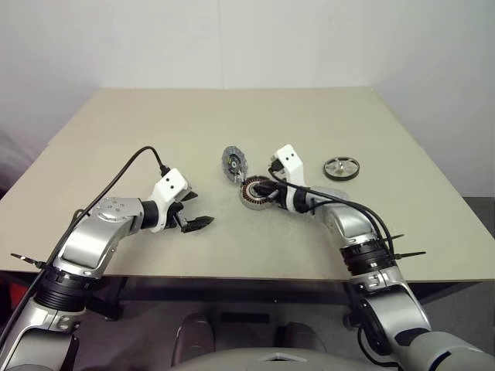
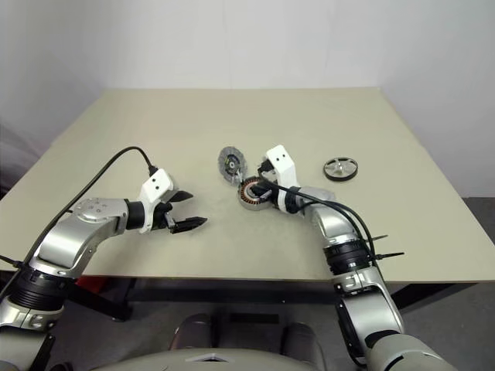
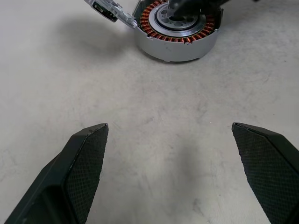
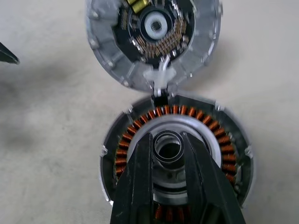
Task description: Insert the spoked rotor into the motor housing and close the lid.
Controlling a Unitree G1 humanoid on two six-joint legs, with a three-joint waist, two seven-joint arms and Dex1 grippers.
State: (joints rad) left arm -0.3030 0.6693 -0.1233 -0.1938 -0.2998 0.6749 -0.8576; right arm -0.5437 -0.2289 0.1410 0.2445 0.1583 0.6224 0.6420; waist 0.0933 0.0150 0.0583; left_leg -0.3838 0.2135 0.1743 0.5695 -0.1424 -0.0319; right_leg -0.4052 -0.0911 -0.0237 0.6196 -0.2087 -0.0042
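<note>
The stator, a ring of copper coils, lies inside the silvery wall of the motor housing near the table's middle. My right gripper reaches down into the stator's centre. Its fingers are shut on either side of the small metal sleeve there. The lid stands tilted on its edge just beyond the housing, its inner face with a yellow mark turned towards the gripper. A white piece joins the lid to the housing's rim. My left gripper hangs open and empty above the table, to the left of the housing.
A dark-rimmed round part with pale spokes lies flat to the right of the housing. The beige table ends in a front edge just below both forearms.
</note>
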